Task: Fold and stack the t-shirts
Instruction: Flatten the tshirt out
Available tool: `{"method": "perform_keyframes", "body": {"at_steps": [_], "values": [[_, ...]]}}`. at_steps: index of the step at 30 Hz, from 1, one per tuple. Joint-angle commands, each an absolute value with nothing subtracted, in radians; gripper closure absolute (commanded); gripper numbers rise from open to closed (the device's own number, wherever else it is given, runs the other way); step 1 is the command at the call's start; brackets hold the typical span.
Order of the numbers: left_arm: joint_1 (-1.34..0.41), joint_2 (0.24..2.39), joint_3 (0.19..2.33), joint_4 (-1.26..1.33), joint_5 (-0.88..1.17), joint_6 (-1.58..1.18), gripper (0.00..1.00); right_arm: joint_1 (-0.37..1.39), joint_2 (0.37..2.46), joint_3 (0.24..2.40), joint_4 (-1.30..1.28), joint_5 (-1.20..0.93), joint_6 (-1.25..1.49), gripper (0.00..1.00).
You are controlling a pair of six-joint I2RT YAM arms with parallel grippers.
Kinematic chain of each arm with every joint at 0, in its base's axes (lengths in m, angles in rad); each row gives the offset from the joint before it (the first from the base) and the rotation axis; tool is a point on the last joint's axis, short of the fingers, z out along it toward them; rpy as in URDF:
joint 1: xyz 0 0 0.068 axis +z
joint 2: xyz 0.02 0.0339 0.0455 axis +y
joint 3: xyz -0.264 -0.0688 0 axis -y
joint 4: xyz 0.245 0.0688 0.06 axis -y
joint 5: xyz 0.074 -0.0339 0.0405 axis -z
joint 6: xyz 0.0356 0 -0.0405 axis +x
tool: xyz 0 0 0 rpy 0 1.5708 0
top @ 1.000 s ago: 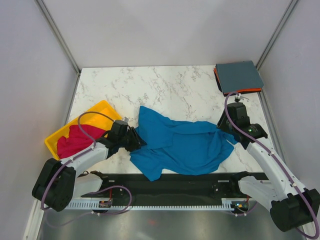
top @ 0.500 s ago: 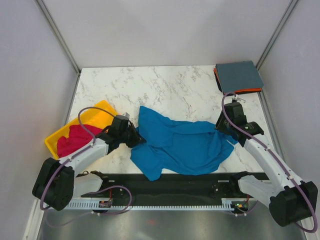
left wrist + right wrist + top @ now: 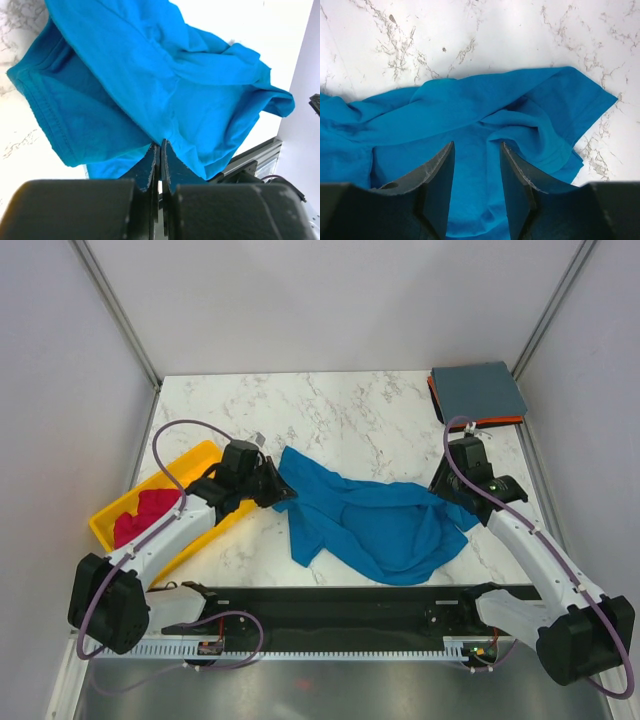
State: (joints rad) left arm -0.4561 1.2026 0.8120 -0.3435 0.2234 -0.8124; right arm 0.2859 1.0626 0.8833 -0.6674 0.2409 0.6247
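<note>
Pinching an edge of the bright blue soft cloth t-shirt (image 3: 385, 528) with the left fingers (image 3: 278, 492), pressed tight together on the fabric. Hovering just above the same shirt's right-hand end with the right fingers (image 3: 448, 492), partly open and gripping nothing. Lying rumpled across the near middle of the white marble worktop (image 3: 340, 405), bunched rather than flat. Looks like the spreading-out step, ahead of any fold. Calls next for closing the right fingers on cloth and drawing away from the left to flatten it. Further out: heaped in the yellow plastic tray (image 3: 200, 454) at the left, a magenta-red t-shirt (image 3: 140, 518). Stacked at the far right corner, a folded slate grey-blue t-shirt (image 3: 478, 390) over a folded orange t-shirt (image 3: 485, 422).
</note>
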Motion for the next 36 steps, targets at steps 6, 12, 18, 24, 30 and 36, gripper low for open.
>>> {"method": "perform_keyframes", "body": {"at_steps": [6, 12, 18, 24, 30, 36], "values": [[-0.459, 1.216, 0.792, -0.364, 0.275, -0.753, 0.78, 0.285, 1.032, 0.89, -0.695, 0.262, 0.634, 0.5], [-0.459, 1.224, 0.778, -0.362, 0.281, -0.762, 0.75, 0.284, 1.031, 0.888, -0.695, 0.259, 0.629, 0.5], [-0.459, 1.226, 0.769, -0.359, 0.276, -0.762, 0.98, 0.285, 1.029, 0.882, -0.693, 0.255, 0.623, 0.5], [-0.459, 1.226, 0.756, -0.353, 0.27, -0.764, 0.98, 0.285, 1.031, 0.867, -0.686, 0.238, 0.632, 0.5], [-0.457, 1.197, 0.816, -0.439, 0.198, -0.716, 0.98, 0.285, 1.049, 0.858, -0.68, 0.236, 0.644, 0.49], [-0.442, 1.161, 0.948, -0.616, 0.039, -0.632, 0.98, 0.258, 1.103, 0.871, -0.669, 0.258, 0.638, 0.49]]}}
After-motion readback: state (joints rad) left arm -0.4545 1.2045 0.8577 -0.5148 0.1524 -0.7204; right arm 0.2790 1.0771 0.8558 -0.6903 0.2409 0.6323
